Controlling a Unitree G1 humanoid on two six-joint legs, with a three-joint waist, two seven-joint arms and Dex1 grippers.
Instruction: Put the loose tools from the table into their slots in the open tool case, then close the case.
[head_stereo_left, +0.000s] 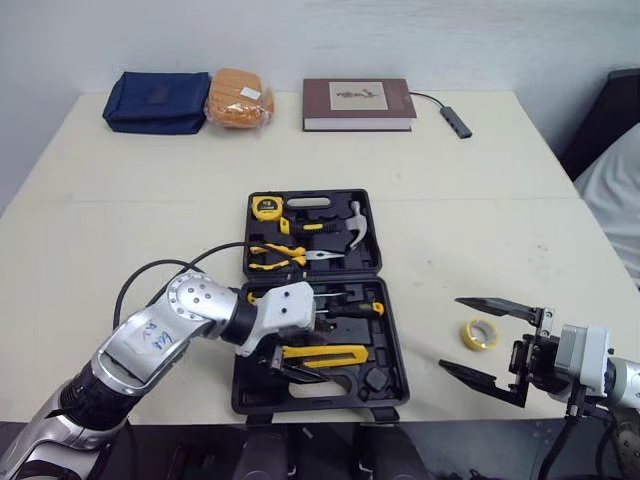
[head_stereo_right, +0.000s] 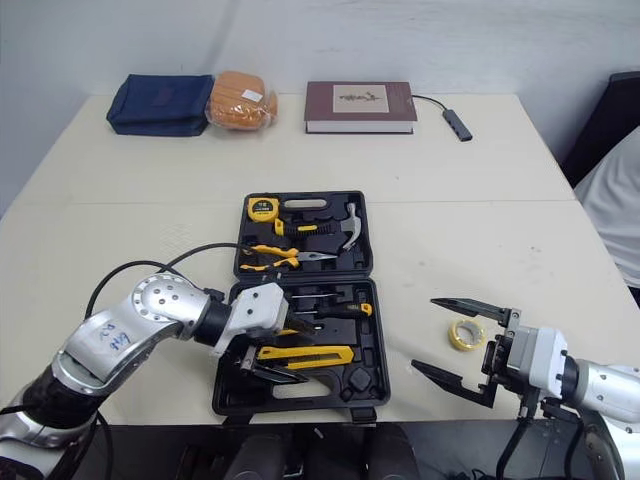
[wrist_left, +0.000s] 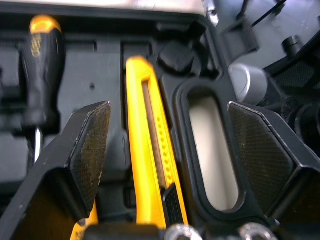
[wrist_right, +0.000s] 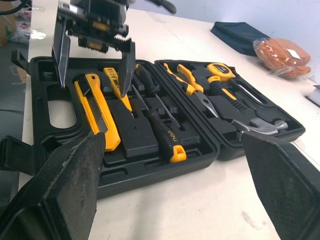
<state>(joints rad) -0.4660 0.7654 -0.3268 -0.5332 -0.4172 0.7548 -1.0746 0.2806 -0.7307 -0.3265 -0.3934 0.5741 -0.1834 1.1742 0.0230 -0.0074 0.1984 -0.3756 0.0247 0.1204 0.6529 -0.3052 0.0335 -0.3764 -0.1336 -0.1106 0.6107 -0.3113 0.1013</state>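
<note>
Left gripper (wrist_left: 168, 107): fingers wide open, holding nothing. It hangs low over the near half of the tool case (head_stereo_left: 398, 360). The yellow utility knife (wrist_left: 145, 150) lies lengthwise in the gap between these fingers, nearer one pad, and looks seated in its slot. A black-handled screwdriver (wrist_right: 162, 132) lies just outside the same fingers.

Right gripper (head_stereo_left: 452, 333): fingers spread wide, empty, pointing toward the case.

The only loose tool I can find is the yellow tape roll (head_stereo_left: 480, 334), flat on the bench (head_stereo_left: 120, 200). In the head views it sits in the gap between the right fingers, close behind their tips. I can't tell if it is level with them or lower; probably lower.

Handling guess for the tape:
- Light, small, fairly stiff ring, not fragile.
- The smooth outer wrap may slip or skate on the bench when nudged.
- Best hold: pinch across the outer edge, one finger on each side. Or put one finger through the hole and one outside.
- Needs a low approach since it lies flat.

Hammer (head_stereo_left: 355, 228) and pliers (head_stereo_left: 285, 255) are already slotted in the far half, well away from both sets of fingers. The case is open and the lid is not yet shut.
</note>
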